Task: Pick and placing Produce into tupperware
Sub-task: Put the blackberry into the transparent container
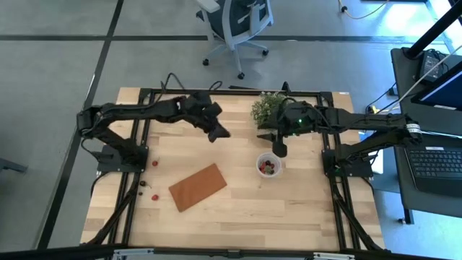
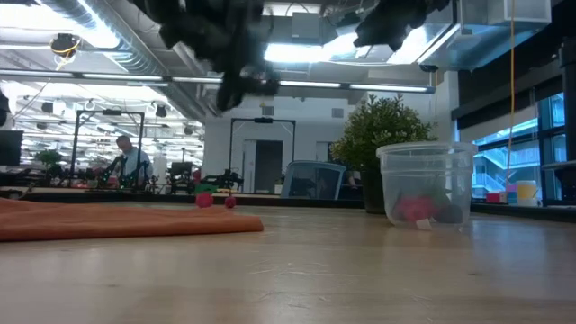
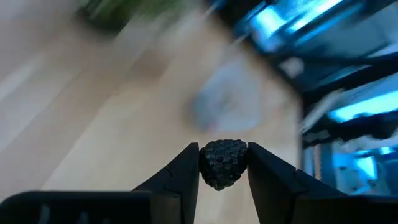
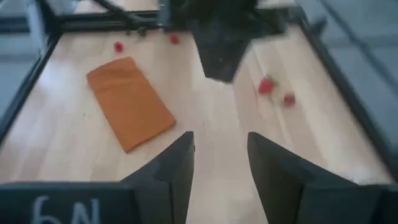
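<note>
Closest to my left wrist camera, my left hand point(image 3: 222, 168) pinches a dark, bumpy berry point(image 3: 222, 163) between its two black fingers point(image 3: 181, 180), which press in on either side of it. From overhead, that left hand point(image 1: 216, 131) hangs above the bare wood of the counter point(image 1: 245, 209), raised clear of the surface, roughly between the flat brown board point(image 1: 198, 186) and the green potted plant point(image 1: 268, 108).

My right hand point(image 4: 219, 163) holds nothing: its fingers stand partly spread with a clear gap of counter showing between them. Seen from above, my right hand point(image 1: 278, 146) hovers just beside the plant and just behind the tupperware point(image 1: 268, 165).

The tupperware is a small round clear cup standing upright on the counter, to the right of the board and well apart from it. In the level view across the counter, the tupperware point(image 2: 426, 184) shows a few red and dark fruit pieces point(image 2: 416, 210) lying in its bottom.

More loose red pieces point(image 1: 154, 164) lie on the counter's left side, near the base of my left arm, with another point(image 1: 154, 196) a little way off the board's left corner.

Far behind the counter, in the room, a person point(image 2: 132, 163) sits at a workbench.
</note>
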You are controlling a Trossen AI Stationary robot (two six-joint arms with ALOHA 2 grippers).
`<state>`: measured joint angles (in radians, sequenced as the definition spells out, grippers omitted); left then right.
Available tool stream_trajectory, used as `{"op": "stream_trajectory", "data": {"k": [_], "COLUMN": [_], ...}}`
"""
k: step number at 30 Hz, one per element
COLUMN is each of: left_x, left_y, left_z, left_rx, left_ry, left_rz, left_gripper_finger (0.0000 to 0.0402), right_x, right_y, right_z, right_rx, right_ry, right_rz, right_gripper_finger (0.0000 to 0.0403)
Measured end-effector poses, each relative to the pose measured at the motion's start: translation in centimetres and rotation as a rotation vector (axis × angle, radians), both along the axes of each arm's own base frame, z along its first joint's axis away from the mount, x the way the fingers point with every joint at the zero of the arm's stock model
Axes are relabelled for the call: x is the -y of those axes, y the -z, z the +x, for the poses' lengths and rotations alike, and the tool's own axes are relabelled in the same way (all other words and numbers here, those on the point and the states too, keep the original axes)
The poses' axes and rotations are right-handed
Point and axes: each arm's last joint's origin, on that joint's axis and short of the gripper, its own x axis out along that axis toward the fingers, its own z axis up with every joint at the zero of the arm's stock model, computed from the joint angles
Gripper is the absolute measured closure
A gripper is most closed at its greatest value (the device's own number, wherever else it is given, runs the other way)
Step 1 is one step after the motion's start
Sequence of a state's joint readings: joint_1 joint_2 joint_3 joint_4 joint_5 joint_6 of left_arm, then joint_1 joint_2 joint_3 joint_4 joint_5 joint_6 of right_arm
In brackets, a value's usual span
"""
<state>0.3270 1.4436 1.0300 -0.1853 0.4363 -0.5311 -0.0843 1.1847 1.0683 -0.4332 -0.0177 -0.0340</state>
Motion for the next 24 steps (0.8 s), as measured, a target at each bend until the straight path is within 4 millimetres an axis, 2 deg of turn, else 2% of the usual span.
{"op": "stream_trajectory", "data": {"k": [5, 13, 19, 24], "left_x": [2.3, 4.7, 5.8, 5.9], "left_y": [-2.3, -2.6, -3.4, -3.8], "left_z": [2.0, 3.8, 4.1, 4.2], "left_rx": [0.248, 0.377, 0.472, 0.512], "left_ry": [-0.018, -0.037, -0.043, -0.078], "left_rz": [0.055, 0.000, 0.013, 0.008], "left_gripper_finger": [0.0290, 0.0290, 0.0290, 0.0290], "right_x": [-1.3, -3.2, -3.8, -4.1], "right_y": [-0.3, -0.8, -1.2, -1.8], "right_z": [0.3, 0.5, 0.6, 0.8], "right_rx": [0.032, 0.050, 0.087, 0.158], "right_ry": [-0.157, -0.216, -0.237, -0.226], "right_rz": [-0.204, -0.526, -0.578, -0.582], "right_gripper_finger": [0.0251, 0.0251, 0.0251, 0.0251]}}
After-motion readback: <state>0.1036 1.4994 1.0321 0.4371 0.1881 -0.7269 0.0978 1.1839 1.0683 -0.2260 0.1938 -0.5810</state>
